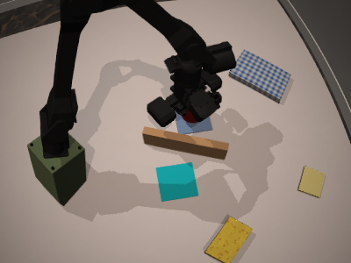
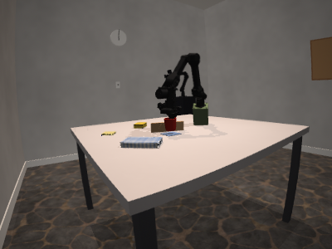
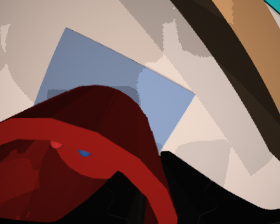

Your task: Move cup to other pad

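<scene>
Gripper [image 1: 189,110] sits at the centre of the top view, pressed together on the rim of the red cup [image 3: 75,141], pinching the wall between its fingers. The cup is held a little above the pale blue pad [image 3: 156,91], just above the middle of the frame, with part of the pad showing free to the lower right of the arm. Gripping at the rim from above looks meant to keep the cup upright, so the marbles stay inside. In the wrist view, two small specks, one red [image 3: 56,145] and one blue [image 3: 84,153], show in the cup's dark interior; they are probably marbles, though too small to be sure.

A wooden bar [image 1: 186,143] lies across the table just below the cup, between it and the teal pad [image 1: 176,181] lower in the frame. That bar likely forces a lift over it instead of a slide. The base has left the blue pad.
</scene>
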